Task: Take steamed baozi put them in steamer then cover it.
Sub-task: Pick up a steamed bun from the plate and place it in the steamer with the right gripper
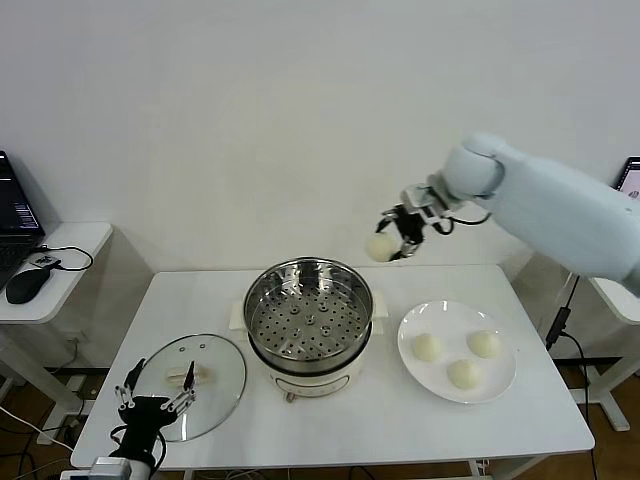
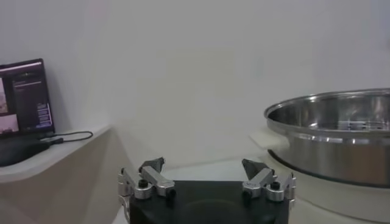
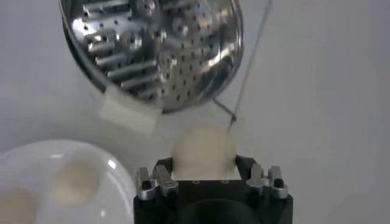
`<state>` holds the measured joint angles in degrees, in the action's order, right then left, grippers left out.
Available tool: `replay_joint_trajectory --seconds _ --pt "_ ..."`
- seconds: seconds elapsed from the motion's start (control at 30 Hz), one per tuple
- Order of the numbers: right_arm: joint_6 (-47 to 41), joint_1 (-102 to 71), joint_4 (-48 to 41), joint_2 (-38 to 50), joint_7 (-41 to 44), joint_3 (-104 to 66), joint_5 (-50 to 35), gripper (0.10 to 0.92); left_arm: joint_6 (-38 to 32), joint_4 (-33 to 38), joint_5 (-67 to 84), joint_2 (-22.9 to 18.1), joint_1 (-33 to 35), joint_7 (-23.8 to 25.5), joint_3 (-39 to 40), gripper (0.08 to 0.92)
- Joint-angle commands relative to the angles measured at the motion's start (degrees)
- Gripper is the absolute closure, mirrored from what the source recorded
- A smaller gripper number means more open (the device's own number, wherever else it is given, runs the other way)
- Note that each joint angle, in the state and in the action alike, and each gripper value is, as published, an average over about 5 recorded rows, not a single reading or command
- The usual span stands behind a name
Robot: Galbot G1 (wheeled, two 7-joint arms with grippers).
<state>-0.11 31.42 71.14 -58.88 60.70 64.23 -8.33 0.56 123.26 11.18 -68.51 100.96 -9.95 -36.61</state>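
The right hand is clamped on one bun, raised above the counter. Just below and beside it stands the steamer, apparently empty. Three buns lie on the plate nearby. The left hand, fingers apart, hangs over the lid.

The head camera looks forward and down over the whole white table. The left wrist camera sits low at the table's near left, facing level toward the round shiny stainless-steel steamer. The right wrist camera looks steeply down from above; all three views share that steamer.
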Motion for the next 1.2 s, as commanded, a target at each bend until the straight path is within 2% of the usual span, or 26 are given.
replay_joint_trajectory --seconds 0.03,0.5,1.2 --pt "5.27 2.27 -0.78 -11.1 -3.0 7.62 0.71 0.372 -0.15 0.48 0.08 -0.09 0.26 0.0 -0.61 0.177" --pt "15.73 -4.68 -7.19 -14.43 -9.3 9.33 16.66 0.37 -0.21 1.46 -0.04 -0.92 0.31 0.01 -0.62 0.177" --pt "25.41 -8.65 -17.98 -18.98 -12.53 6.96 22.28 0.359 -0.35 0.75 -0.06 -0.81 -0.58 0.01 -0.65 0.177"
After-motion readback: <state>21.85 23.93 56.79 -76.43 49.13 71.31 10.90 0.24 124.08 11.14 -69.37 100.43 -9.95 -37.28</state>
